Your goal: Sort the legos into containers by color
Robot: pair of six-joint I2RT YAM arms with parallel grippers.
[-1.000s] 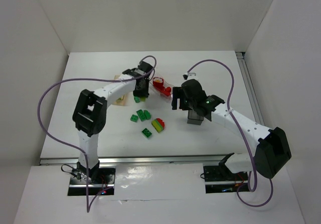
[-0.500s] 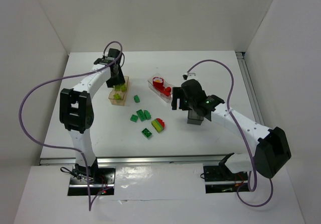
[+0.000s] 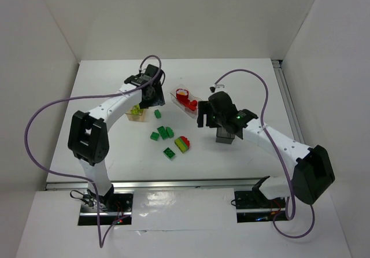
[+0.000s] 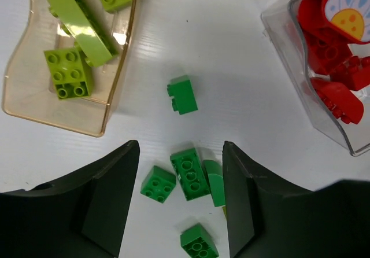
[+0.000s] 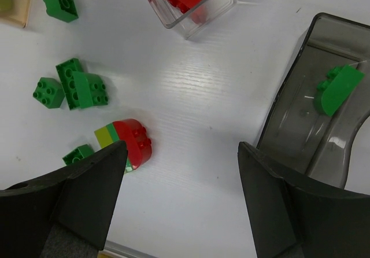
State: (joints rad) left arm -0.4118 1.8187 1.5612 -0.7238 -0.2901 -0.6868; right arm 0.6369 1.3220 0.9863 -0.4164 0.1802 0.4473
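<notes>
1. L arm: left hand [image 4: 180,147] has jaws wide apart w/ nothing held; hangs over the bench [image 4: 231,32] between tan tub [image 4: 26,78] & clear tub [image 4: 283,38].
2. R arm: right hand [image 5: 180,148] is also spread wide & empty; sits beside the dark grey tub [image 5: 289,136], which holds one green brick [image 5: 338,88].
3. Already sorted: yellow-green bricks [image 4: 69,73] in tan tub; red bricks [image 4: 332,93] in clear tub.
4. Loose on bench: lone green brick [image 4: 182,95] just ahead of left hand; green cluster [image 4: 191,180] under it; a stacked piece [image 5: 128,143] w/ red, yellow-green & green parts, near the cluster.
5. Step in hand, prob.: right hand picks a loose green; lone green brick looks easiest, w/ free space all round.
6. To do it well: centre jaws over it, square to its flat sides, drop straight; skip the cluster for now, since touching neighbours could get nudged or pinched together.
7. Greens seem to belong in dark grey tub, on R side; carry above clear tub's rim; release low inside so nothing bounces out.
8. Stacked piece likely needs splitting; best left till last.
</notes>
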